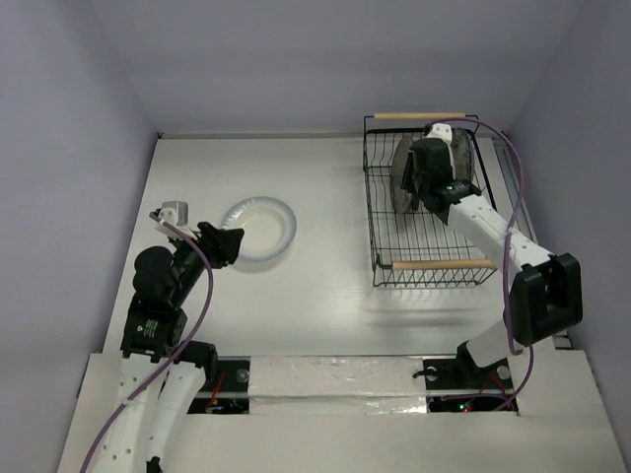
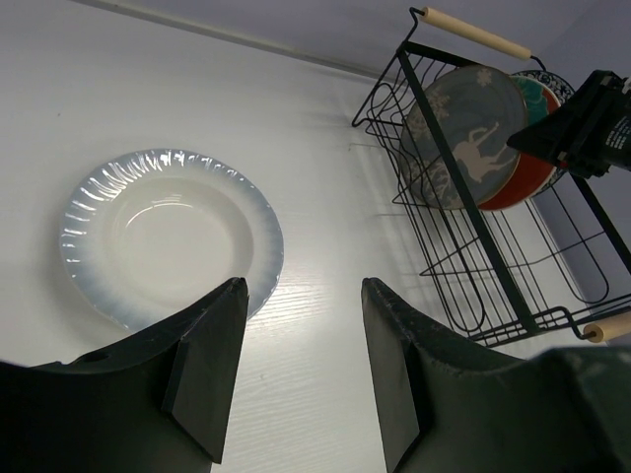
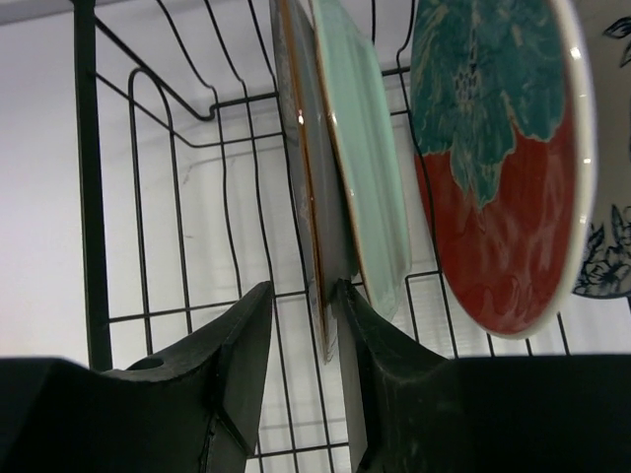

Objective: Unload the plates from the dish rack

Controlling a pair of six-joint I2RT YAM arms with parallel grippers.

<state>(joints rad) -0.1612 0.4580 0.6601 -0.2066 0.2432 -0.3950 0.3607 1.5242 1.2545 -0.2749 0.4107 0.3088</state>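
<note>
Plates stand on edge in the rectangular black wire dish rack (image 1: 424, 246) at the counter's far right corner: a grey-brown ceramic plate (image 3: 308, 197), a pale green plate (image 3: 365, 177), a teal-and-red-orange plate (image 3: 493, 197) and a blue-floral white plate (image 3: 603, 266). The right gripper (image 3: 302, 288) straddles the grey-brown plate's lower rim, jaws parted with a gap on one side, apparently lined up to pinch this outermost plate first. A white round plate (image 1: 258, 231) with a blue-grey rim lies flat toward the left edge, apparently the unloading spot. The left gripper (image 2: 303, 286) hovers released just beside it.
</note>
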